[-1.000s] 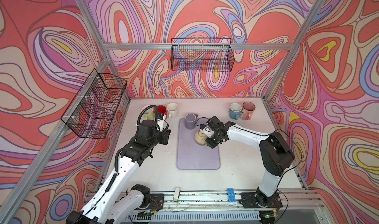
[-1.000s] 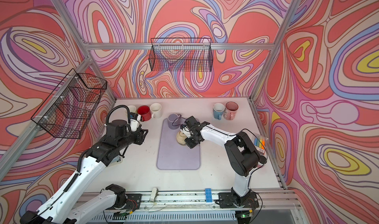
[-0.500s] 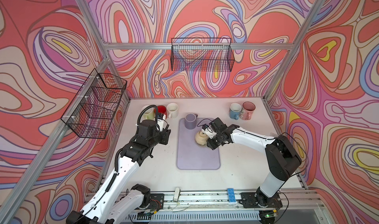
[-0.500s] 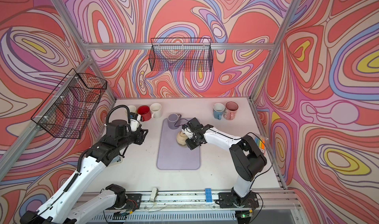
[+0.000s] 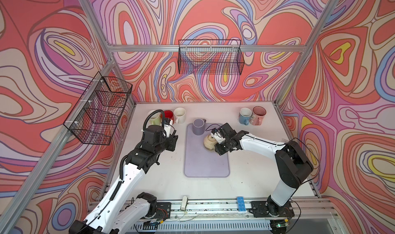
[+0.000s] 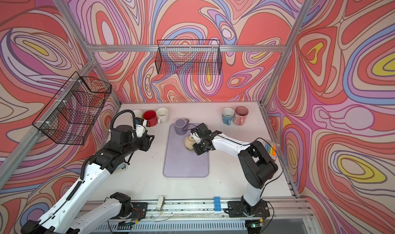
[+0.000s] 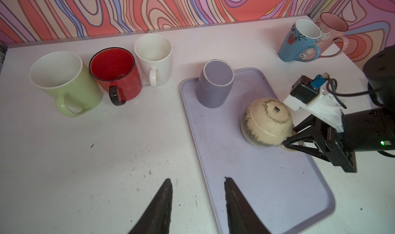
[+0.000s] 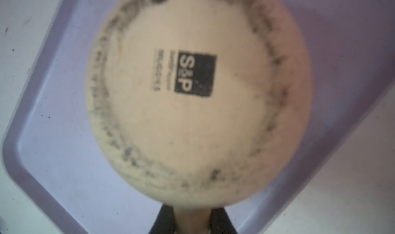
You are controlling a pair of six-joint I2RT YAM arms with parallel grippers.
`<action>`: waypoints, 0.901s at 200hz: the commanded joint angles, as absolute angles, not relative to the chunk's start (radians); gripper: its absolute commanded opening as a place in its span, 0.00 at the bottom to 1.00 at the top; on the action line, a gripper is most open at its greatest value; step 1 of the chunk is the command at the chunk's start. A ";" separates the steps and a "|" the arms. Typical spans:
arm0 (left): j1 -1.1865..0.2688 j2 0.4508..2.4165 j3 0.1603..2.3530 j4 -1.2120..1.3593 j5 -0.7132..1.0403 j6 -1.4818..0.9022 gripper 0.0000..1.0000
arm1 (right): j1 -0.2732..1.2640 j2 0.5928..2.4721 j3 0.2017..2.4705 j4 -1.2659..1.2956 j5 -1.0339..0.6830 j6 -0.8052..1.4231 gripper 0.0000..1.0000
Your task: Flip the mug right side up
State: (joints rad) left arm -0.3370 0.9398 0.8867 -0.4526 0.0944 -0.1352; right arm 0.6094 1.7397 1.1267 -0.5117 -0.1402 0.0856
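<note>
A cream speckled mug (image 5: pixel 208 141) (image 6: pixel 189 143) (image 7: pixel 267 121) is upside down on the lavender tray (image 5: pixel 206 166) (image 7: pixel 267 190), slightly tilted, and its stamped base (image 8: pixel 192 93) fills the right wrist view. My right gripper (image 5: pixel 216 147) (image 6: pixel 195 148) (image 7: pixel 285 142) (image 8: pixel 192 221) is shut on the mug's handle from the right side. My left gripper (image 7: pixel 197 181) (image 5: pixel 173 140) is open and holds nothing. It hovers over the white table by the tray's left edge, well apart from the mug.
A lavender mug (image 5: pixel 198 127) (image 7: pixel 215 87) stands base up at the tray's far end, close to the cream mug. Green (image 7: pixel 64 83), red (image 7: pixel 115 74) and white (image 7: pixel 154 57) mugs line the back left. Blue (image 5: pixel 244 115) and pink (image 5: pixel 258 115) mugs stand back right.
The right arm's wrist and elbow have shifted slightly while its gripper stays shut on the handle. The mug has barely moved. The left arm has not moved.
</note>
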 commanded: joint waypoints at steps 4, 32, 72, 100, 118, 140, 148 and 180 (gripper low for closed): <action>-0.338 0.934 0.904 -0.460 0.103 -0.141 0.43 | 0.609 1.737 1.148 -0.428 -0.086 0.177 0.13; -0.339 0.937 0.905 -0.458 0.112 -0.146 0.43 | 0.622 1.740 1.131 -0.403 -0.073 0.259 0.14; -0.338 0.935 0.904 -0.454 0.119 -0.155 0.43 | 0.681 1.766 1.133 -0.383 0.034 0.393 0.21; -0.338 0.935 0.905 -0.456 0.119 -0.157 0.43 | 0.716 1.811 1.163 -0.395 0.107 0.500 0.21; -0.338 0.934 0.905 -0.456 0.121 -0.158 0.43 | 0.741 1.833 1.197 -0.423 0.148 0.569 0.23; -0.338 0.937 0.906 -0.458 0.122 -0.159 0.43 | 0.775 1.852 1.232 -0.423 0.129 0.642 0.32; -0.340 0.938 0.908 -0.461 0.123 -0.162 0.43 | 0.783 1.852 1.237 -0.414 0.112 0.666 0.34; -0.369 0.938 0.922 -0.472 0.101 -0.190 0.43 | 0.782 1.780 1.239 -0.412 0.106 0.689 0.45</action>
